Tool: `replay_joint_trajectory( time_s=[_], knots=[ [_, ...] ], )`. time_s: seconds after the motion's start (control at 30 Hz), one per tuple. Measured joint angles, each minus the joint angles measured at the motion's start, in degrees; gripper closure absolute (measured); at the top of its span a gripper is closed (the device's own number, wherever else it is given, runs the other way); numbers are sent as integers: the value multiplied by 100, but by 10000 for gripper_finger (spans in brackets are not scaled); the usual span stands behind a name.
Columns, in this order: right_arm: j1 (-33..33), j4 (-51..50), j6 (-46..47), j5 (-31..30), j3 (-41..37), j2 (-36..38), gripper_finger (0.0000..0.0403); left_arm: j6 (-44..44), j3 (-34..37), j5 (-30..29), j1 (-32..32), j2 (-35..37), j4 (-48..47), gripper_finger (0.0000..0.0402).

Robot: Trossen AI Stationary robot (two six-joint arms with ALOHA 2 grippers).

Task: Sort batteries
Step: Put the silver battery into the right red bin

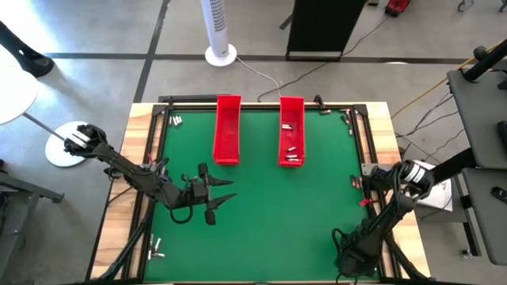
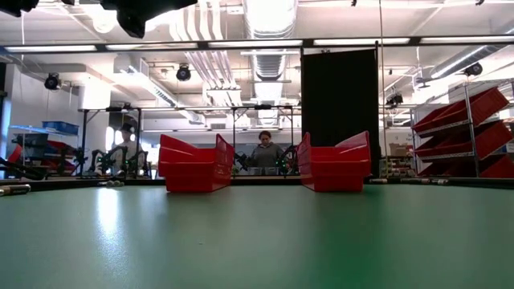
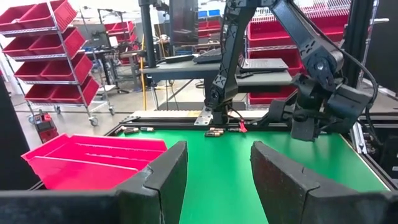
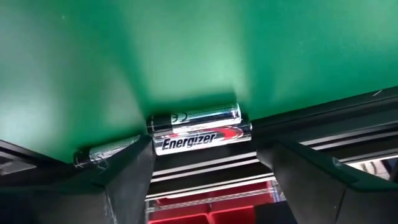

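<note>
Silvery batteries lay side by side against the table's black edge rail between the right gripper's spread, empty fingers, a detail only its wrist view caught, while the left gripper hovered open mid-mat.

Grey concrete floor runs around the table, crossed by dark seams. At top centre of the high view stands a white tower fan, with a black cabinet just right of it. A white round base sits at the left edge. In the low view, pipes and ducts hang under strip lights along the top. A black panel stands centre right, a rack of red bins at far right. Two people sit at benches mid-frame.
</note>
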State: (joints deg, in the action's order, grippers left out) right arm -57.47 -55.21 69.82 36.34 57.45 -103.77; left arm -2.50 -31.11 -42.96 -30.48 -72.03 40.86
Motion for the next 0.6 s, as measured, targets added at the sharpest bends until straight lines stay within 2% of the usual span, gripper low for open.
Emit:
replay_joint_trajectory(
  time_s=[0.6],
  knots=[
    [-65, 8, -197, -376, -4, -15, 146, 0, 0, -2, 0, 7, 29, 244]
  ],
)
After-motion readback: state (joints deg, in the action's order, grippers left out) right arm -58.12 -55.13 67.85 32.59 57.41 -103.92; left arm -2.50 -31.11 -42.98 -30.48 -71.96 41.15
